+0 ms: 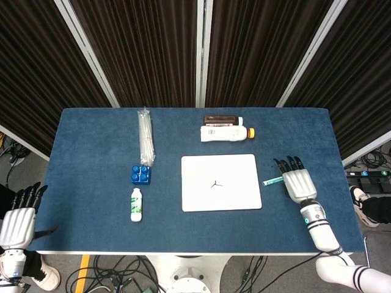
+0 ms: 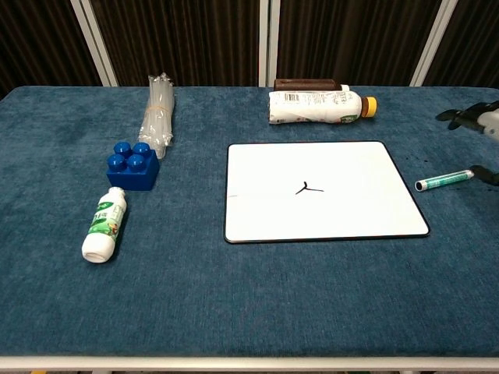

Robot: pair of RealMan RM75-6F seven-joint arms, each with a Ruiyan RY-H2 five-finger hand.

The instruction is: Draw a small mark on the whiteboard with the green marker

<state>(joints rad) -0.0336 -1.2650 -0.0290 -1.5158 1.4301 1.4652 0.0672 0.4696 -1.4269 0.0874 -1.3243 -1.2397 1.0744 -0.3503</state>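
Flanking whiteboard (image 2: 323, 189): bottles (image 2: 316, 107), block (image 2: 132, 164).

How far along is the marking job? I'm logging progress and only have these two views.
Looks essentially done. The whiteboard carries a small dark mark near its centre. The green marker lies on the table just right of the board, not held: the right hand is beside it with fingers spread, and the left hand is idle off the table's corner. At most, withdrawing the right arm remains.
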